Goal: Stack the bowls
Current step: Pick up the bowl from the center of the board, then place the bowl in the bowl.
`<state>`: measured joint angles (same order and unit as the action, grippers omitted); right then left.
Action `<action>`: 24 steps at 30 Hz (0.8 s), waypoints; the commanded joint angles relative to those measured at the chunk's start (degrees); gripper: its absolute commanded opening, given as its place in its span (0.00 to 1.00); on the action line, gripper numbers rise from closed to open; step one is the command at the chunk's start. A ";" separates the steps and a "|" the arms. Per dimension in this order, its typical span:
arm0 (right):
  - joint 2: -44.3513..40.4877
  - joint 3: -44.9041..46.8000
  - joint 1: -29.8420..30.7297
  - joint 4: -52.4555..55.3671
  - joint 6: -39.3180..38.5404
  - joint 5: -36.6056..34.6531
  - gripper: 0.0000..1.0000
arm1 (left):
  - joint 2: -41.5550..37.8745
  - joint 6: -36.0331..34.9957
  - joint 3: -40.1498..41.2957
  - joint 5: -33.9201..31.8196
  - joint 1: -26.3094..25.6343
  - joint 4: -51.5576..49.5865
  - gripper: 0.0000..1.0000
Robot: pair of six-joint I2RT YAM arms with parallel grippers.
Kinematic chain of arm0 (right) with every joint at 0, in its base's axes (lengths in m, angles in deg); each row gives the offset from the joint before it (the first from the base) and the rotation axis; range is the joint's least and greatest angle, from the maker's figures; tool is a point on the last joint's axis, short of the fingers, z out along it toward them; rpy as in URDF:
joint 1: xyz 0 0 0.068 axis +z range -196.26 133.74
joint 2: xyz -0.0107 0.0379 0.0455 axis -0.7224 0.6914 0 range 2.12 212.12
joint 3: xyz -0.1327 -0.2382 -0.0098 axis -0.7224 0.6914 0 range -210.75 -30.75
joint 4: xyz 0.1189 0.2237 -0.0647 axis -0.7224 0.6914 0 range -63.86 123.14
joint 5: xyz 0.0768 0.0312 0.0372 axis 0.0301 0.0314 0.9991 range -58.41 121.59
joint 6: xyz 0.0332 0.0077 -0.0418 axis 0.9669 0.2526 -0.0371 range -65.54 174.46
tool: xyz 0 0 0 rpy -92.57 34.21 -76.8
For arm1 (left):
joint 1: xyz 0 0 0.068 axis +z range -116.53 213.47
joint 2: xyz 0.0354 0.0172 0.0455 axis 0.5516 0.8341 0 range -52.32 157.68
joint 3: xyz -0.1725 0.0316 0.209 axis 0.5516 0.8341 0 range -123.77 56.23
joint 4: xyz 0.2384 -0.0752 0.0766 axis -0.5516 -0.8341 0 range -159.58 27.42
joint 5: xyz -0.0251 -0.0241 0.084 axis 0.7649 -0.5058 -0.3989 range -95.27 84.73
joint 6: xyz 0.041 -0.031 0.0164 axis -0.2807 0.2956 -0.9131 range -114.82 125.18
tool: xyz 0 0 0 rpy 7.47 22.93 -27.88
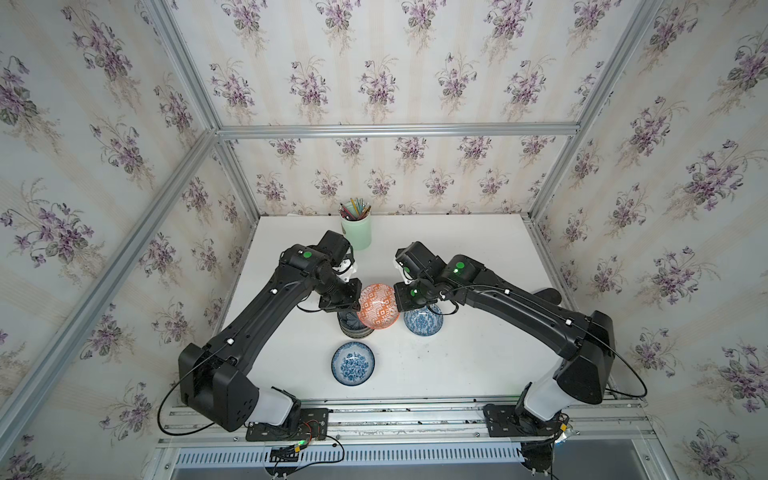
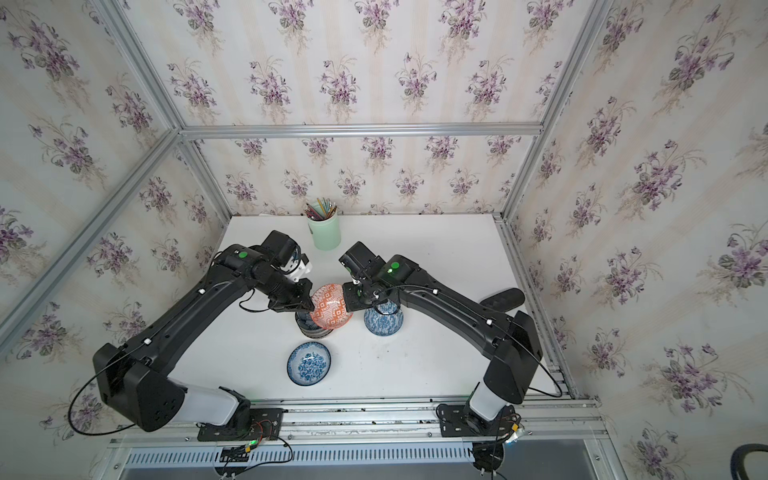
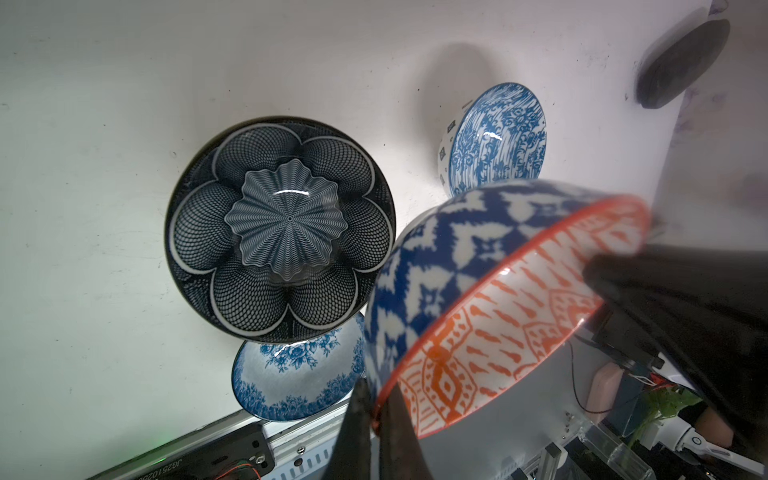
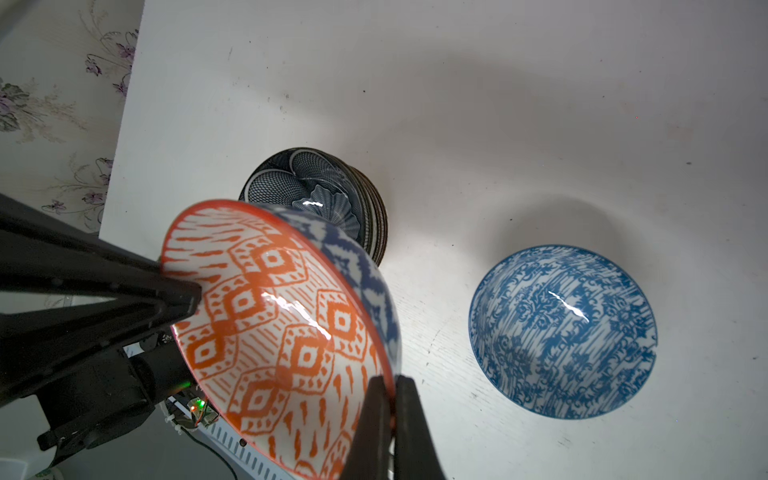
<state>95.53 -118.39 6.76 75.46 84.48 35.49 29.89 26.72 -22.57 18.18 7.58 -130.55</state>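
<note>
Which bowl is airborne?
The orange geometric bowl, tilted, rim pinched in both arms' jaws; the two blue bowls and navy stack sit on the table.

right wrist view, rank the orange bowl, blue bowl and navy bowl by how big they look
1. orange bowl: largest, though it is nearest the camera, so true size is unsure
2. blue bowl
3. navy bowl: smallest, partly hidden behind the orange one

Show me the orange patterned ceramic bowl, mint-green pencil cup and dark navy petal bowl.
Orange patterned ceramic bowl (image 1: 376, 306): in a top view, inside.
Mint-green pencil cup (image 1: 356, 237): in a top view, wall.
Dark navy petal bowl (image 3: 286, 224): left wrist view, centre.
</note>
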 commanded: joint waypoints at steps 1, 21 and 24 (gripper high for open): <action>0.40 -1.10 0.16 2.22 -1.05 0.91 0.00 | -0.80 0.01 0.41 1.57 0.02 3.59 0.00; 0.60 -4.67 -4.76 6.79 -3.70 4.52 0.00 | -7.09 1.35 -0.64 0.62 0.05 4.95 0.52; 0.38 -3.96 -6.57 7.09 -4.19 5.83 0.00 | -8.92 1.52 -0.53 -1.13 0.05 4.83 0.52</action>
<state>96.49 -122.65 1.47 82.19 81.22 38.92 22.24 27.96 -22.81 18.46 7.58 -126.61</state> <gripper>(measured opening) 0.083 0.518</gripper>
